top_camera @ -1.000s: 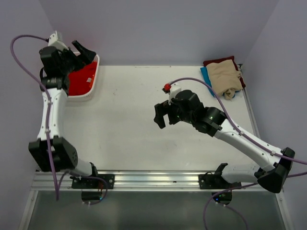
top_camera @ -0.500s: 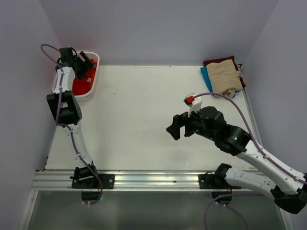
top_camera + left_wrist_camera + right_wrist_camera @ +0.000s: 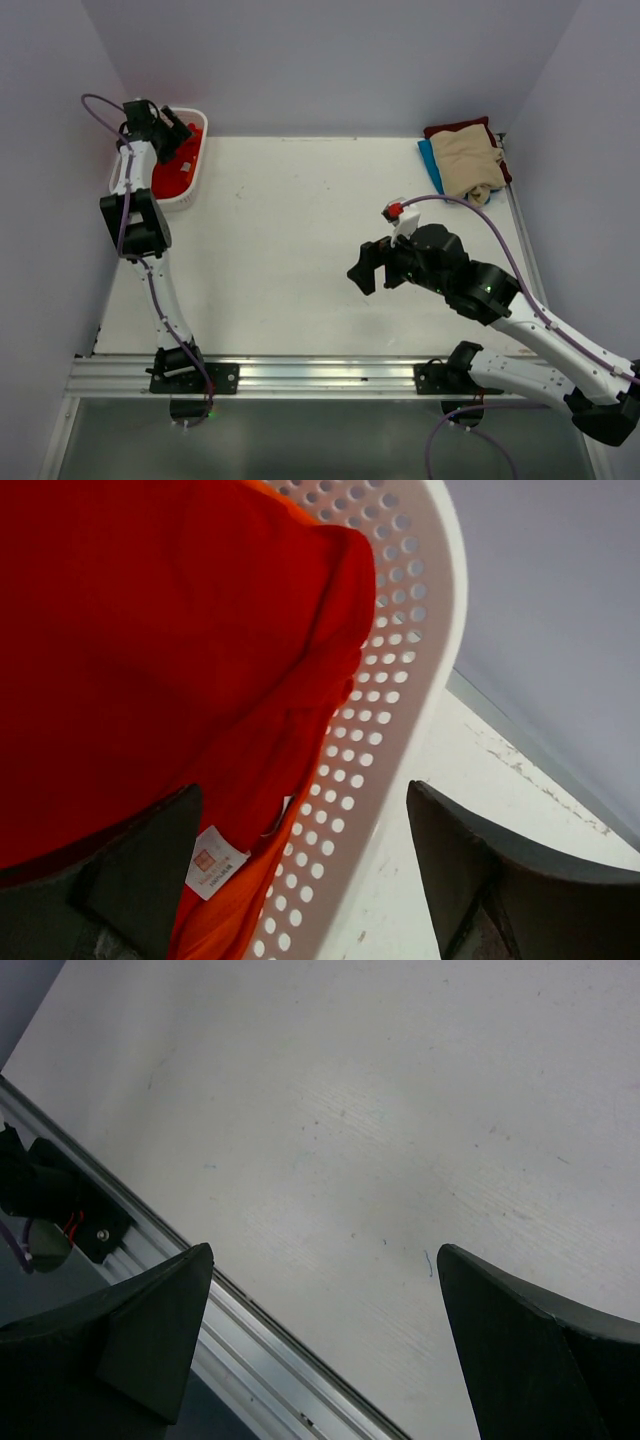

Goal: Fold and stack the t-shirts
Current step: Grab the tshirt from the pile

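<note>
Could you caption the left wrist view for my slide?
Open fingers frame the white basket rim and red t-shirt inside.

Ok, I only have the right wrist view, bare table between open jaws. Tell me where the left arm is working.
Observer: Its jaws hang open over the white perforated basket at the far left corner of the table.
Operator: Say what's in the basket.
Observer: A red t-shirt with a small white tag; orange cloth shows beneath it.
Operator: Report any folded ones.
Observer: A beige t-shirt tops a pile over maroon and blue in the far right corner.
</note>
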Motion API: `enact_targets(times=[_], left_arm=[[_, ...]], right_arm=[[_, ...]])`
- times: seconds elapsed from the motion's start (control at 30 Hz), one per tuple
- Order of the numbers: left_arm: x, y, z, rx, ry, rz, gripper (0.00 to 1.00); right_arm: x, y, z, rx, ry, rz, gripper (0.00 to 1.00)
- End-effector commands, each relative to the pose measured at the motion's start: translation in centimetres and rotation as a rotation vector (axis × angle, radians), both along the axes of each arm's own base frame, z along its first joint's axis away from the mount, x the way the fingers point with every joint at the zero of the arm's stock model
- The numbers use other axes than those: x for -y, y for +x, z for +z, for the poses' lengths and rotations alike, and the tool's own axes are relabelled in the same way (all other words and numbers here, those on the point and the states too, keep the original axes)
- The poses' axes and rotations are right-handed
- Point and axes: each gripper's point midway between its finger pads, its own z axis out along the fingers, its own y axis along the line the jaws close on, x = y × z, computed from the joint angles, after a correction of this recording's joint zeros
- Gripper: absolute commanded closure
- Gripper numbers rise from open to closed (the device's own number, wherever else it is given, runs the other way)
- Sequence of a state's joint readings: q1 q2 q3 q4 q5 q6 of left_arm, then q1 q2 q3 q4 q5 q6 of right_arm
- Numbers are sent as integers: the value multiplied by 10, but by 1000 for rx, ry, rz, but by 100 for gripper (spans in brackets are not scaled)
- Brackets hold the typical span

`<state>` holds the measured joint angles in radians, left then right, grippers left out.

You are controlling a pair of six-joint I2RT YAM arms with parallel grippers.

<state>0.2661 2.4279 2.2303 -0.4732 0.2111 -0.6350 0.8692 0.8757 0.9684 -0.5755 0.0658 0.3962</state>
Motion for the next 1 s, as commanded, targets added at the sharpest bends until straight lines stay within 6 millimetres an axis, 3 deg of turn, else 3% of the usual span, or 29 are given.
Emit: enact_targets(times=[0.0, 0.3, 0.4, 0.5, 0.53, 0.63, 0.83, 0.97], left_arm=[[-12, 4, -20, -15, 46, 43, 14], [-18, 0, -42, -66, 60, 67, 18], [-19, -5, -57, -103, 60, 71, 24], [-15, -7, -69, -124, 44, 56, 42], [-13, -7, -69, -122, 35, 48, 58], [-11, -6, -70, -118, 25, 40, 84], [-9, -5, -62, -94, 20, 28, 100], [-1, -2, -48, -34, 4, -17, 100]], right_arm=[[2, 1, 10, 8, 18, -21, 1], [0, 4, 9, -1, 23, -38, 1], [0, 4, 7, -6, 16, -41, 1], [2, 6, 4, -11, 7, -52, 1], [3, 5, 4, -10, 7, -54, 1], [4, 4, 2, -15, 2, -58, 1], [8, 4, 1, -9, 4, -68, 1], [8, 4, -2, -9, 0, -69, 1]])
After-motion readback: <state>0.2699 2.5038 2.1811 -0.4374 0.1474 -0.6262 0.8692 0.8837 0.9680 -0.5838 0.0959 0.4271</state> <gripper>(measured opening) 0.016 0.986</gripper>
